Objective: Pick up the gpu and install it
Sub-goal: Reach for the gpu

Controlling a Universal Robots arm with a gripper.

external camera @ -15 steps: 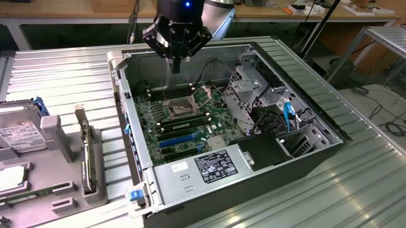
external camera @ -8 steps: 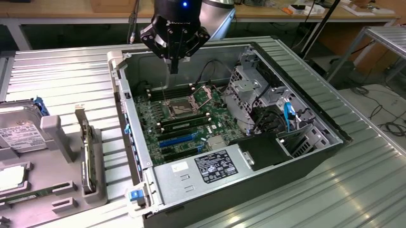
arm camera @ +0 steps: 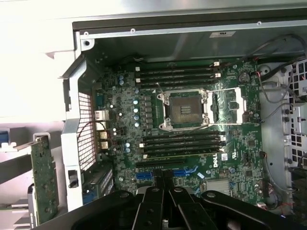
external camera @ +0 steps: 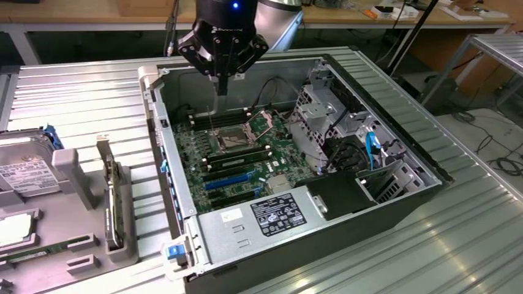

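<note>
The gpu (external camera: 117,199) stands on edge in a grey holder (external camera: 70,177) at the exterior view's left, outside the case, its silver bracket at the far end. In the wrist view the gpu (arm camera: 44,179) shows as a greenish board beside the case's rear grille. My gripper (external camera: 220,89) hangs over the far part of the open computer case (external camera: 323,60), fingers together and empty. In the wrist view the gripper (arm camera: 163,176) sits above the motherboard (arm camera: 120,143), near the blue expansion slots (arm camera: 143,175).
The motherboard carries an open CPU socket (arm camera: 184,108) and black memory slots. A silver hard drive (external camera: 26,173) and a green memory stick (external camera: 37,252) lie at the exterior view's left. Drive cage, cables and power supply (external camera: 274,214) crowd the case's other half.
</note>
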